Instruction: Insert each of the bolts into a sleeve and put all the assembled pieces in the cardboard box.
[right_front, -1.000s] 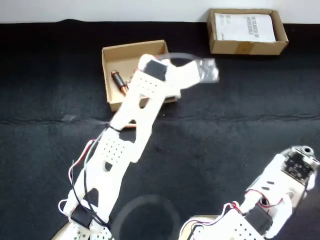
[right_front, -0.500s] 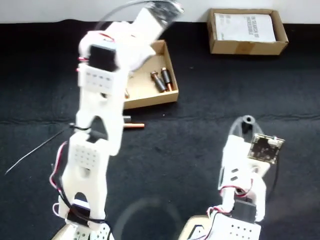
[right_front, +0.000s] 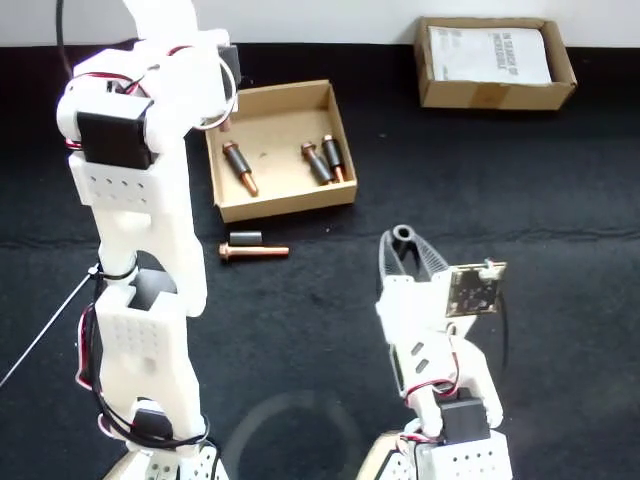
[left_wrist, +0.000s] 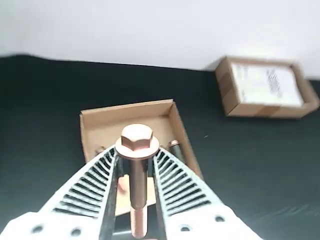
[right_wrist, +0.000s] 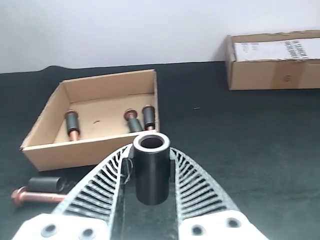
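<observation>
Two clamped holds, left gripper (left_wrist: 136, 151) on bolt (left_wrist: 138, 187), right gripper (right_wrist: 150, 149) on sleeve (right_wrist: 151, 175), seemingly three assembled pieces (right_front: 238, 166) in cardboard box (right_front: 285, 201), table's eleven o'clock.

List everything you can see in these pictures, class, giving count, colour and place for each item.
assembled pieces: three, copper and black, inside the open cardboard box
loose bolt: one, copper, on the cloth in front of that box
loose sleeve: one, black, right beside the loose bolt, on its box side
second box: one, brown, at the far edge of the table, holding a white sheet
cloth: one, black, covering the table
held bolt: one, copper, in the left end effector
held sleeve: one, black, in the right end effector
</observation>
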